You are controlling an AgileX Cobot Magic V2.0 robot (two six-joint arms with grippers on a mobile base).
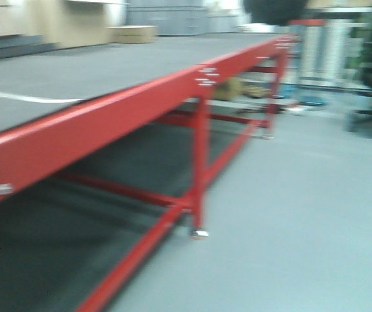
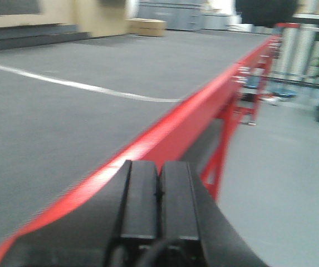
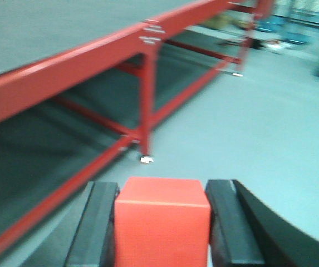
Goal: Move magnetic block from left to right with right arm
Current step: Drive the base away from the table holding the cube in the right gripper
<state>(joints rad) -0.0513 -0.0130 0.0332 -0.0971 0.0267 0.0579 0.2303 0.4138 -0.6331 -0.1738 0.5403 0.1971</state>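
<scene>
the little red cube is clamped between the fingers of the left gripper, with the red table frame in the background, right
Not quite: the magnetic block is clamped between the fingers of the right gripper, not the left. The right wrist view shows it, with the red table frame in the background. In the left wrist view the left gripper is shut with nothing in it.

There is one magnetic block (image 3: pixel 162 219). Two grippers show: the left gripper (image 2: pixel 158 194) and the right gripper (image 3: pixel 162 233). There is one red-framed table (image 1: pixel 108 123), one white line (image 2: pixel 81 86) across it, and, through the blur, seemingly one cardboard box (image 2: pixel 146 26) at its far end.
</scene>
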